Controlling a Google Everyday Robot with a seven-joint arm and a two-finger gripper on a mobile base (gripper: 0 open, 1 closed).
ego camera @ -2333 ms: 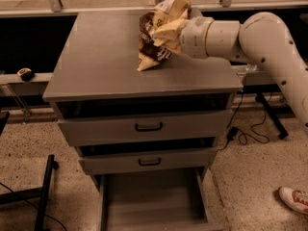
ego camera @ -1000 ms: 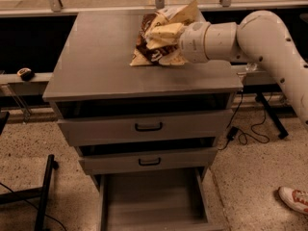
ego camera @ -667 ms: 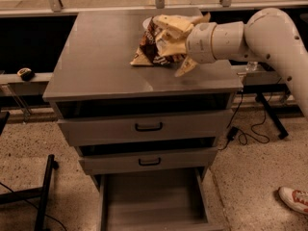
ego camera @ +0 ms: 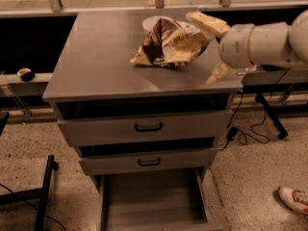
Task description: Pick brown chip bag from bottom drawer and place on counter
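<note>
The brown chip bag lies crinkled on the counter, toward its back right, leaning against a white bowl behind it. My gripper is open and empty just right of the bag, over the counter's right edge; one cream finger reaches toward the bag's top, the other points down at the counter edge. The bottom drawer is pulled out below and its grey floor shows nothing in it.
The two upper drawers with black handles are slightly ajar. A black stand leg is on the floor at left. Cables and a shoe lie on the floor at right. A small object sits on the left rail.
My gripper has opened and let go of the chip bag, then drawn back to the right. The bag now rests on the counter by itself.
</note>
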